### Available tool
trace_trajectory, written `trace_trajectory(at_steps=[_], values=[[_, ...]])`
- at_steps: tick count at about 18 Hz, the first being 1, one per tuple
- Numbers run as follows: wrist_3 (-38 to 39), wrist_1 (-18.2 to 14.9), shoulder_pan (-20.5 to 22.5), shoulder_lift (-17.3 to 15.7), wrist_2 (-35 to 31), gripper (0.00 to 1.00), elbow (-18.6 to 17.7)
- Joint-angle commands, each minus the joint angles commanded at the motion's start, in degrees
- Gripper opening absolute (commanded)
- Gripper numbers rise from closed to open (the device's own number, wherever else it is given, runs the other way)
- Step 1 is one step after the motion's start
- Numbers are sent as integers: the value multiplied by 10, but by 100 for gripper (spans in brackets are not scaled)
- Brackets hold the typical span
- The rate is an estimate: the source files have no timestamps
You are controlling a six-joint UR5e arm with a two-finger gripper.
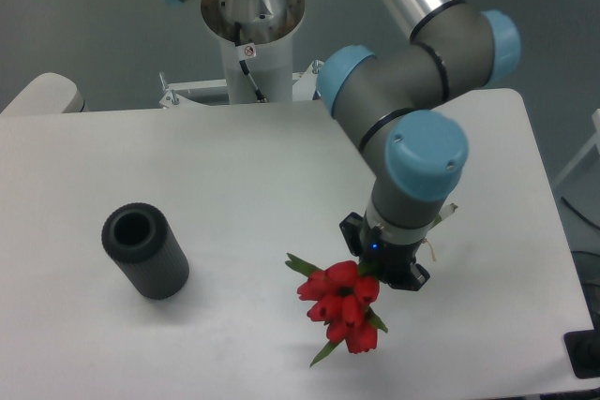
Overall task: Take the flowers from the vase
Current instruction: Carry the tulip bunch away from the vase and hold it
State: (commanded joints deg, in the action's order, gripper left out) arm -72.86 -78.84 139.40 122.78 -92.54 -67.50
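Observation:
A bunch of red tulip buds with green leaves, the flowers (340,308), hangs at the front middle of the white table (234,185), held by its hidden stems in my gripper (378,267). The gripper is shut on the bunch, and its fingers are mostly covered by the arm's wrist and the blooms. The vase (145,250), a dark grey ribbed cylinder with a round open hole on top, stands upright at the front left, well apart from the flowers and with nothing showing in its hole.
The arm's white base column (253,44) stands behind the table's far edge. A pale rounded object (42,96) shows at the far left corner. A dark item (586,353) sits off the table's front right corner.

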Motion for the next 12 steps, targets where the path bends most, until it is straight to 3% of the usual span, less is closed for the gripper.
trace_trajectory(at_steps=[12], values=[[-21,10,-2,7,-10,0,-13]])
